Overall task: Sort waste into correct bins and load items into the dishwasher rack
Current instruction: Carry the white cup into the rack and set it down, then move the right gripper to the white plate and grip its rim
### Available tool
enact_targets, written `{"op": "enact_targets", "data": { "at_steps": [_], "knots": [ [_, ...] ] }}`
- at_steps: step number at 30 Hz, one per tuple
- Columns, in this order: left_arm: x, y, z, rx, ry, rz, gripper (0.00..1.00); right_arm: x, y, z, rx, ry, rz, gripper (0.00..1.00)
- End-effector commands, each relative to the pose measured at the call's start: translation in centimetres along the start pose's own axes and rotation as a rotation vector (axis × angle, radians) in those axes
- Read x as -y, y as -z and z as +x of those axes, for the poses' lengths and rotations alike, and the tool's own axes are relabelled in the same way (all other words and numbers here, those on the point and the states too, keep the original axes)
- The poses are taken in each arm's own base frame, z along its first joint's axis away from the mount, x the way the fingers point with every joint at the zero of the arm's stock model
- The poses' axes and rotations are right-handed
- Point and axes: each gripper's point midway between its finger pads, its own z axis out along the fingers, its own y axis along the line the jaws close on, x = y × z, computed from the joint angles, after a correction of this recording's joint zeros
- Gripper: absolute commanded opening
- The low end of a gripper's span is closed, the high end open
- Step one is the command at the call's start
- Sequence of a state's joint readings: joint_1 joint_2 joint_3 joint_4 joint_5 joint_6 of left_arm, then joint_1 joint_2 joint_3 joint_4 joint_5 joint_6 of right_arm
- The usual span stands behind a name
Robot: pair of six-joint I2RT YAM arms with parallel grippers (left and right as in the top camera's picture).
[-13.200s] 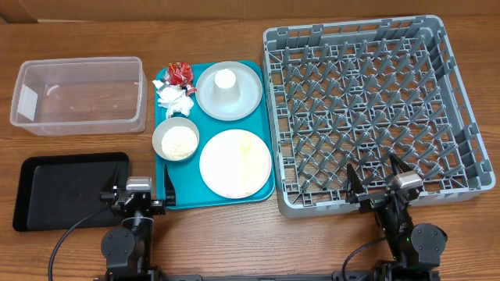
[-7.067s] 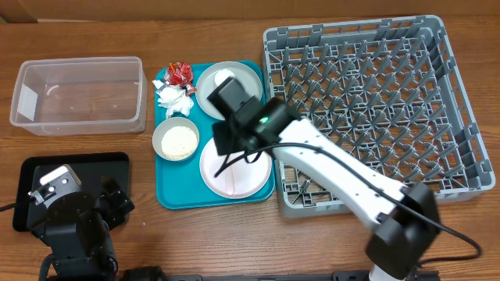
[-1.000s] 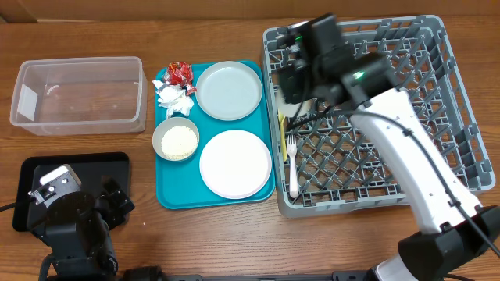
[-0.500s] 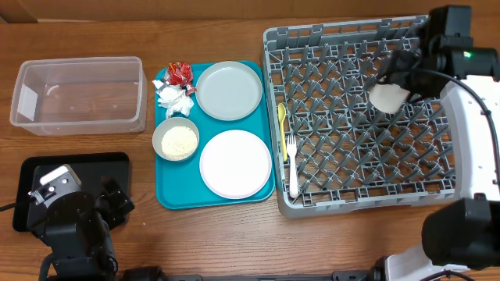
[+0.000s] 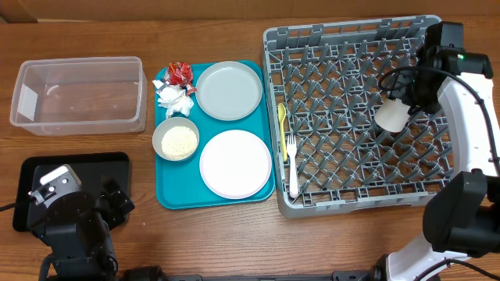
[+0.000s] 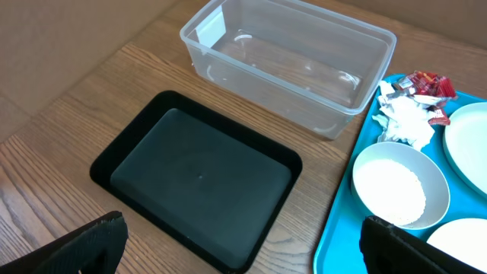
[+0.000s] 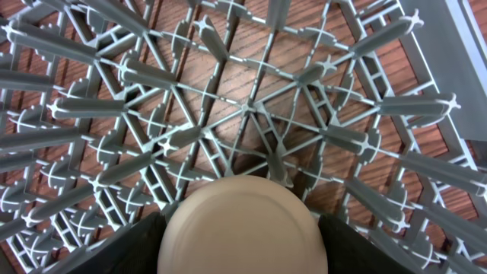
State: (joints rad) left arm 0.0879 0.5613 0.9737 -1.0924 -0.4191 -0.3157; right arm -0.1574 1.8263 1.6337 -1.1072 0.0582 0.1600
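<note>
My right gripper (image 5: 394, 109) is shut on the small white cup (image 5: 391, 115) and holds it over the right side of the grey dishwasher rack (image 5: 351, 39); in the right wrist view the cup (image 7: 242, 227) fills the space between the fingers above the pegs (image 7: 251, 114). A yellow spoon (image 5: 282, 125) and a white fork (image 5: 292, 168) lie along the rack's left edge. The teal tray (image 5: 176, 199) holds a pale grey plate (image 5: 228, 90), a white plate (image 5: 235, 163), a cream bowl of rice-like grains (image 5: 176, 140), a crumpled napkin (image 5: 173, 97) and a red wrapper (image 5: 179, 72). My left gripper (image 6: 243, 251) is open over the black tray (image 6: 198, 175).
The clear plastic tub (image 5: 78, 94) stands at the far left, above the black tray (image 5: 47, 179). It also shows in the left wrist view (image 6: 289, 61), beside the bowl (image 6: 399, 183) and the napkin (image 6: 407, 122).
My right gripper has moved the cup from the grey plate to over the right side of the rack. The left arm has moved up and to the side.
</note>
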Motion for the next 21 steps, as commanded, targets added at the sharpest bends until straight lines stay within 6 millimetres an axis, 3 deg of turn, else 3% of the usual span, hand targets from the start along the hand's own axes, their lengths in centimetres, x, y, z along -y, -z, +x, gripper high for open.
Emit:
{"op": "enact_targets", "data": {
  "at_steps": [1, 4, 6, 11, 17, 19, 21],
  "knots": [
    [-0.2, 0.3, -0.6, 0.015, 0.027, -0.003, 1.00, 0.2, 0.7, -0.4, 0.022, -0.003, 0.008, 0.56],
    [-0.2, 0.3, -0.6, 0.015, 0.027, -0.003, 1.00, 0.2, 0.8, -0.4, 0.021, -0.002, 0.007, 0.59],
    [-0.2, 0.3, -0.6, 0.015, 0.027, -0.003, 1.00, 0.1, 0.8, 0.0, 0.006, -0.002, 0.003, 0.74],
    [-0.2, 0.3, -0.6, 0.015, 0.027, -0.003, 1.00, 0.1, 1.5, 0.3, 0.006, -0.001, -0.002, 0.78],
    [-0.2, 0.3, -0.6, 0.015, 0.027, -0.003, 1.00, -0.8, 6.3, -0.4, 0.118, -0.002, -0.081, 0.78],
    [-0.2, 0.3, -0.6, 0.015, 0.027, -0.003, 1.00, -1.9, 8.5, -0.1, 0.150, 0.005, -0.161, 0.78],
    [-0.2, 0.3, -0.6, 0.015, 0.027, -0.003, 1.00, -5.0, 11.6, 0.8, 0.183, 0.070, -0.323, 0.72]
  ]
}}
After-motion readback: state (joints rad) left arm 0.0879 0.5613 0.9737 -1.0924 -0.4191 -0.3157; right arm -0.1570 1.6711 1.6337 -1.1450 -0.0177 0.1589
